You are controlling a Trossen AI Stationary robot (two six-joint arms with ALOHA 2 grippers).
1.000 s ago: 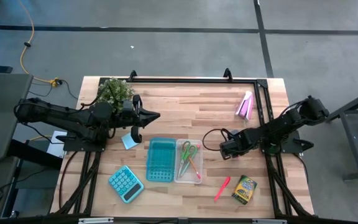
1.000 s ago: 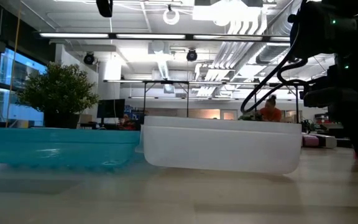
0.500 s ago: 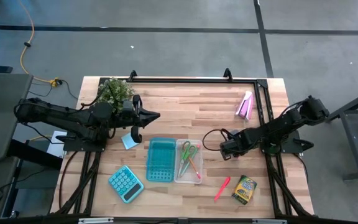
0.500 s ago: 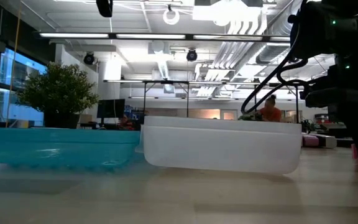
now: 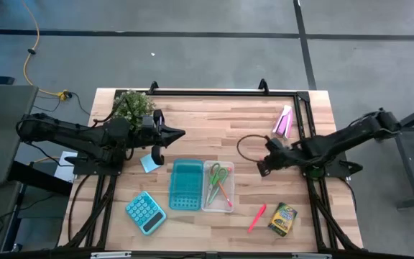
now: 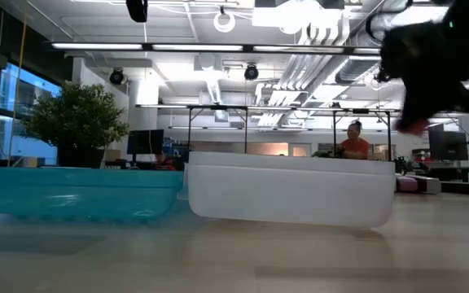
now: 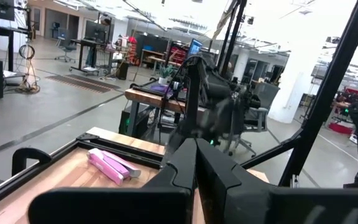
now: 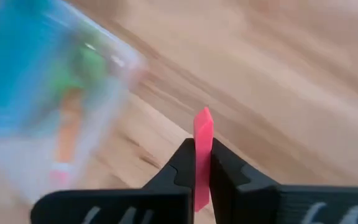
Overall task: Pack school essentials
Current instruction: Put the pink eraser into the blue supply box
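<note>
We see the right gripper (image 8: 202, 163) raised over the table's (image 5: 214, 119) right half, fingers clamped on a small pink eraser (image 8: 202, 149). Left gripper (image 5: 180, 133) waits near the far-left corner, fingers together.

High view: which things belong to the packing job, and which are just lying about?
Job: eraser in the shut right gripper; scissors in the clear tray; teal tray; marker; crayon box; note pad.
Lying about: calculator; pink-purple stapler; plant.
</note>
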